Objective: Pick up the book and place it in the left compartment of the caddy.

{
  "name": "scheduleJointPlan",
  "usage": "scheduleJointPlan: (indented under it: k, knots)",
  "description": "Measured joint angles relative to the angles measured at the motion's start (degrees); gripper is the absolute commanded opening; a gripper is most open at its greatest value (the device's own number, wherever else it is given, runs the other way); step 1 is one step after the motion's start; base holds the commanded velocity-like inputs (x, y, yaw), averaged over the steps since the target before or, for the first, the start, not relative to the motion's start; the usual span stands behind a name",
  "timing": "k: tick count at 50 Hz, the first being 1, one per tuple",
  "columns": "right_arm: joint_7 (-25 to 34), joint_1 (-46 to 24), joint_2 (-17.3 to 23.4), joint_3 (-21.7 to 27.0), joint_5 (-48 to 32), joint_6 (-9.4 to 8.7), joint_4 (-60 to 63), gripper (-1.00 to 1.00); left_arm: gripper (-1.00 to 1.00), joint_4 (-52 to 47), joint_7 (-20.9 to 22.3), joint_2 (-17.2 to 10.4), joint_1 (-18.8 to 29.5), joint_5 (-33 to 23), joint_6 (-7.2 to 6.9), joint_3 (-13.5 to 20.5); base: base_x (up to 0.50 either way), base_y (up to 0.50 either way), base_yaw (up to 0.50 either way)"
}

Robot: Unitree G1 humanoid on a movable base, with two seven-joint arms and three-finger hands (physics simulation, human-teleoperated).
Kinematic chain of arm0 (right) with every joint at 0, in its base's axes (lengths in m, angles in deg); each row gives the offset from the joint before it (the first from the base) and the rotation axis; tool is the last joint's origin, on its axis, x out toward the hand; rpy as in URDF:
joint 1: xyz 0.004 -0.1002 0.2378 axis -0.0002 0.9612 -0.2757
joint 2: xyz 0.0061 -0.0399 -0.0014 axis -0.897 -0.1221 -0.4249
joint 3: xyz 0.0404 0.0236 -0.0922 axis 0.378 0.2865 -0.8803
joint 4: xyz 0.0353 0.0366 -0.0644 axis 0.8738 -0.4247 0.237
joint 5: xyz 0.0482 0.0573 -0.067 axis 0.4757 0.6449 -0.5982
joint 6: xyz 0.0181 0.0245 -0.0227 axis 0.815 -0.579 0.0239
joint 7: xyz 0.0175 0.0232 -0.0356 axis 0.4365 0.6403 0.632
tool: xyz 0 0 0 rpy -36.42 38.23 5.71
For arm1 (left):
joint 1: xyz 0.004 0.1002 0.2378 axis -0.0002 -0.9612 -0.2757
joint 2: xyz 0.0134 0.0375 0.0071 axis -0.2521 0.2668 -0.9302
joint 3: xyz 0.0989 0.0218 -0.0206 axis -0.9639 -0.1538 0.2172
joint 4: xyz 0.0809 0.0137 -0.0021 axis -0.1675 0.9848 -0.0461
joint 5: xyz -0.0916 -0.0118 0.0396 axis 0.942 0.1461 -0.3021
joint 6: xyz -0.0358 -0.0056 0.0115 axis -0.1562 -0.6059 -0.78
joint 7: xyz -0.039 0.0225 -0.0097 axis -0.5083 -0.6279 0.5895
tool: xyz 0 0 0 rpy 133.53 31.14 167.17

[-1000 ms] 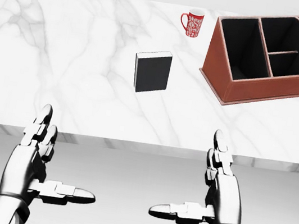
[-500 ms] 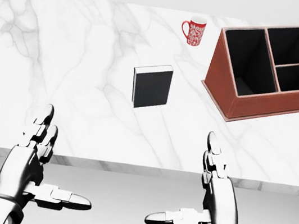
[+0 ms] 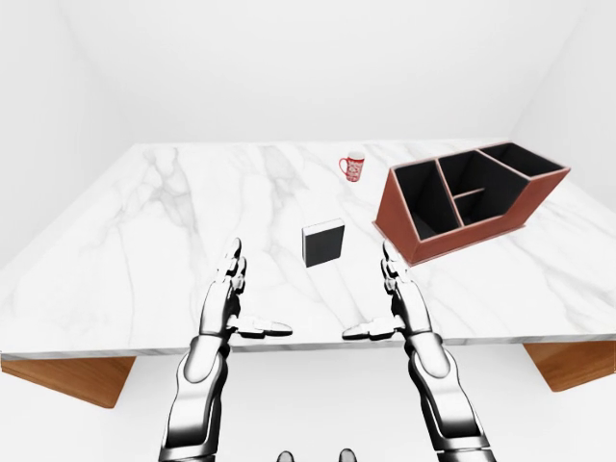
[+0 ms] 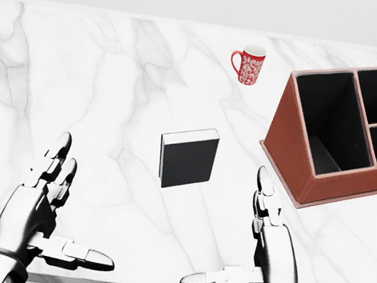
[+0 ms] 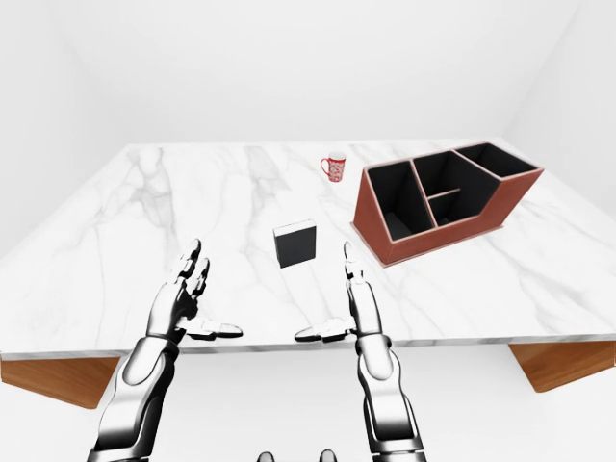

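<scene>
A black book with white page edges stands upright on the marble table, in the middle of the head view. The brown caddy with black compartments stands at the right; its left compartment is the large one nearest the book. My left hand is open at the lower left, below and left of the book. My right hand is open at the lower right, below and right of the book. Neither hand touches anything.
A red and white patterned mug stands above the book, left of the caddy. The table's near edge runs just under my hands. White walls surround the table; wooden supports show beneath it.
The camera has moved toward the table: the book, mug and caddy sit lower and larger in the head view. Both open hands now hang over the table's near edge.
</scene>
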Motion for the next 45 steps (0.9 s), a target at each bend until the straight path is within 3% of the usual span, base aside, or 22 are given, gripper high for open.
scheduleJointPlan:
  k: [19,27,32,45]
  knots:
    - [0.3,0.1,0.0,-0.4,-1.4,0.51,-0.3,0.99,1.0,0.6,0.3,-0.1,0.3,-0.2,0.0,0.0,0.5,0.0,0.0]
    - [-0.5,-1.8,0.3,-0.1,-3.3,-0.48,-2.5,0.99,1.0,0.2,0.4,-0.2,0.5,0.1,0.0,0.4,0.5,0.0,0.0]
    - [1.9,-4.5,0.9,0.0,-4.1,-2.79,-3.6,0.99,1.0,-0.6,0.6,-0.3,0.7,0.3,0.0,0.7,0.0,0.0,0.0]
    - [10.2,-16.7,1.9,-2.5,-17.9,-2.79,-9.6,0.98,1.0,-4.5,1.6,-0.8,-0.2,2.5,0.0,2.8,0.0,0.0,0.0]
